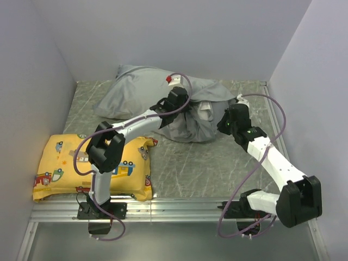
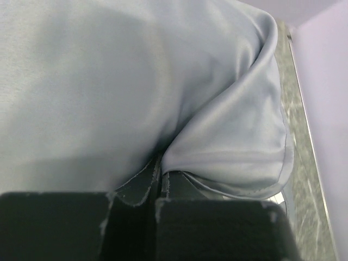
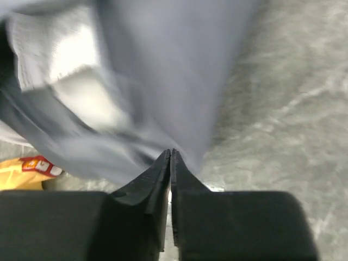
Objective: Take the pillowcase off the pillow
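Observation:
The grey pillowcase point(image 1: 136, 89) lies bunched over the pillow at the back of the table. A patch of the white pillow point(image 1: 204, 111) shows at the cover's open right end. My left gripper point(image 1: 185, 113) presses into the middle of the heap. In the left wrist view its jaws are shut on a fold of the pillowcase point(image 2: 217, 119). My right gripper point(image 1: 222, 124) sits at the right end of the heap. In the right wrist view the right gripper point(image 3: 171, 153) is shut, with blurred pillowcase point(image 3: 163, 76) fabric drawn into its tips and the white pillow point(image 3: 65, 60) to the upper left.
A yellow cushion point(image 1: 92, 166) printed with cartoon vehicles lies at the front left beside the left arm's base; its corner point(image 3: 22, 168) also shows in the right wrist view. Walls close in the grey marbled table point(image 1: 217, 163) on three sides. A metal rail point(image 1: 179, 209) runs along the front.

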`<state>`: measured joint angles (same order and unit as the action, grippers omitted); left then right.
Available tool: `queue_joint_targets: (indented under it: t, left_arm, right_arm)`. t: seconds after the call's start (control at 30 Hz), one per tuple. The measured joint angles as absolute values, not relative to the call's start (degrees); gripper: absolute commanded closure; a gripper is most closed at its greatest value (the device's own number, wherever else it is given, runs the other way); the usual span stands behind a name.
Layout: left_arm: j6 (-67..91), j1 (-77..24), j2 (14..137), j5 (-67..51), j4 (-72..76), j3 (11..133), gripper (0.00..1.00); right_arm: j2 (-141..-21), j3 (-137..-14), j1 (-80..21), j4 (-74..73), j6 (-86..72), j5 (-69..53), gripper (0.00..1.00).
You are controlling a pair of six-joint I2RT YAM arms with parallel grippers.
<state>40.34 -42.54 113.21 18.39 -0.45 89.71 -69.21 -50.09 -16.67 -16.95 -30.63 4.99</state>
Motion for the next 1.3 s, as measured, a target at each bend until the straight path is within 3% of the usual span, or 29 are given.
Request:
queue_joint_targets:
  t: [0.03, 0.37, 0.5, 0.73, 0.9, 0.93, 1.23, 1.3]
  left_arm:
    - [40.73, -41.32, 113.25, 17.54, -0.47, 89.73, 0.99]
    - [41.71, -31.42, 113.06, 14.63, -0.60, 89.73, 1.00]
    - [41.67, -31.48, 112.73, 13.21, -0.10, 88.71, 1.00]
    - [41.71, -32.58, 112.27, 11.03, 2.20, 85.10, 1.00]
    - [41.69, -34.48, 112.07, 11.00, 2.94, 83.90, 1.00]
    - [41.69, -34.94, 112.01, 10.94, 3.03, 83.59, 0.99]
    - [41.69, -36.38, 111.00, 10.74, 3.20, 81.73, 0.99]
    - [41.67, -36.38, 110.85, 10.72, 3.18, 81.73, 1.00]
  right_arm:
    - [-68.07, -49.25, -16.29, -16.88, -30.65, 5.32, 1.00]
    - [-66.02, -36.36, -7.01, -12.80, -33.47, 2.26, 0.99]
    - [-66.26, -39.31, -11.62, -13.87, -33.54, 3.51, 0.81]
    - [-69.47, -55.81, -21.63, -12.80, -31.16, 6.76, 0.63]
    - [-78.72, -64.95, -27.00, -11.64, -28.32, 10.81, 0.58]
    - [-81.06, -66.13, -27.68, -11.64, -27.86, 11.55, 0.53]
    - [-94.72, -70.70, -28.84, -13.91, -25.58, 16.25, 0.36]
    - [-96.01, -72.14, -28.84, -14.11, -25.61, 16.86, 0.36]
